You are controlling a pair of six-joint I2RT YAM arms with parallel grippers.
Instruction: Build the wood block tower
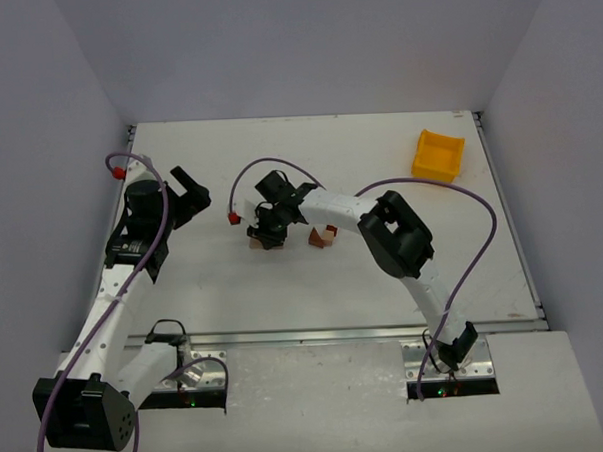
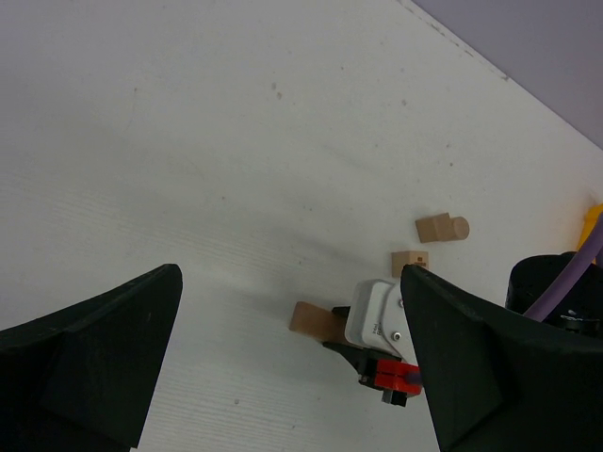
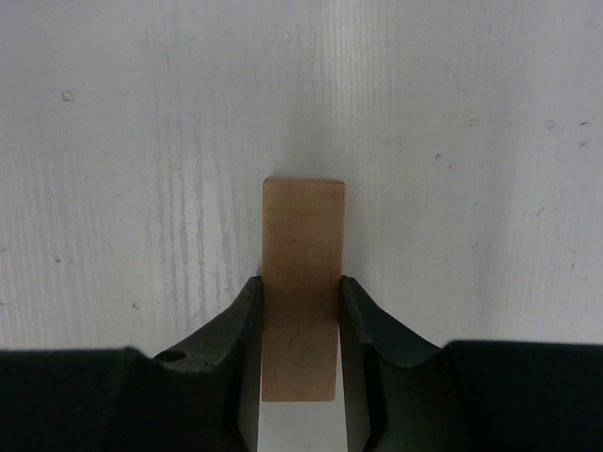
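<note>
A flat pale wooden bar (image 3: 303, 226) sits between the two fingers of my right gripper (image 3: 300, 306), which is shut on it low over the white table. Seen from above, that gripper (image 1: 267, 231) is left of table centre, with the bar (image 1: 255, 244) poking out beneath it. Two or three small tan and reddish blocks (image 1: 325, 235) lie just to its right. The left wrist view shows the bar (image 2: 311, 318), a cube (image 2: 410, 261) and a round-ended piece (image 2: 441, 227). My left gripper (image 1: 192, 194) hangs open and holds nothing, off to the left of the bar.
A yellow plastic bin (image 1: 438, 155) stands at the far right of the table. Purple cables loop over both arms. Grey walls enclose the table (image 1: 384, 282) on three sides.
</note>
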